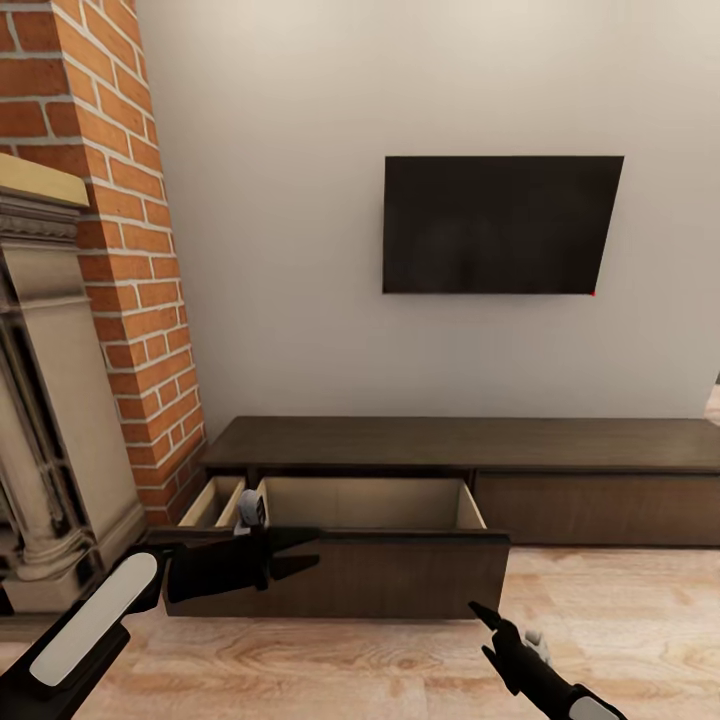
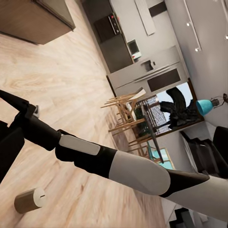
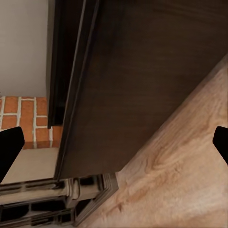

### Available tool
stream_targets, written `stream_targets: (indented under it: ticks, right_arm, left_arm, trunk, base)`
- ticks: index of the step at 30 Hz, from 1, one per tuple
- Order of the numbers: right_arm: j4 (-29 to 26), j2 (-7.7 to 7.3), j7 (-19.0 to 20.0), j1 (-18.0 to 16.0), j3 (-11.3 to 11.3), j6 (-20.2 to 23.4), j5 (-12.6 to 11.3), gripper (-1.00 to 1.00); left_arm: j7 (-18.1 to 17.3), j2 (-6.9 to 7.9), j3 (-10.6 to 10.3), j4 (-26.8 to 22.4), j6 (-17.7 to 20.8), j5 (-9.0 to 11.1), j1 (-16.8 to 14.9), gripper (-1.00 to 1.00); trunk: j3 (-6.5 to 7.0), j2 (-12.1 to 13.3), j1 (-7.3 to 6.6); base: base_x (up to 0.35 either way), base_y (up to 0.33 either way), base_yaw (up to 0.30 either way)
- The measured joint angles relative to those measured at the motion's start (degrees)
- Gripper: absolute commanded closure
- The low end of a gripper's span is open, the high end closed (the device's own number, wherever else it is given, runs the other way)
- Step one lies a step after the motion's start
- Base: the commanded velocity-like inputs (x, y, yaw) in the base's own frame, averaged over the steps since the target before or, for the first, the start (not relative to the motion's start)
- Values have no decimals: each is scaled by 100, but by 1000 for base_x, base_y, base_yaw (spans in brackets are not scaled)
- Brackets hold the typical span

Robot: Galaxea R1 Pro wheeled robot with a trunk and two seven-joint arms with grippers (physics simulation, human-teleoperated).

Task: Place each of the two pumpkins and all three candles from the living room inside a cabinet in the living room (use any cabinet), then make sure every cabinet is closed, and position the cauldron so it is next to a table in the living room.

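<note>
One candle (image 2: 29, 199), likely light, rigid and best pinched across its sides, stands on the floor (image 2: 61, 76); cabinet (image 1: 450, 445) drawer (image 1: 340, 570) gapes at 6 o'clock, left gripper (image 1: 300, 553) and right gripper (image 1: 483, 625) fingers apart.

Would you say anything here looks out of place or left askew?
Yes: the cabinet's left drawer is pulled fully open and looks bare inside, and a candle stands upright on the wood floor beside the right arm.
</note>
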Motion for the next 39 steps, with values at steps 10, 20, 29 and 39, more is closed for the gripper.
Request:
stream_targets:
  ticks: [10,20,29,39]
  right_arm:
    - [2,0,-9,8,-1,-5,0,-100]
    - [2,0,-1,9,3,-118,2,-100]
    - [-6,0,-14,9,3,-167,64,-100]
    - [-1,-1,-66,9,13,-347,279,-100]
  left_arm:
    - [0,2,0,0,0,0,-1,-100]
    - [0,2,0,0,2,-4,1,-100]
    - [0,9,43,-1,3,-1,0,-100]
    - [0,14,40,-7,3,-3,0,-100]
  trunk:
    - [179,401,-216]
    - [276,643,-349]
    - [241,722,-395]
    - [327,1004,-547]
  base:
    - [-277,0,0]
    - [-310,0,15]
    - [-67,0,72]
    - [-214,0,35]
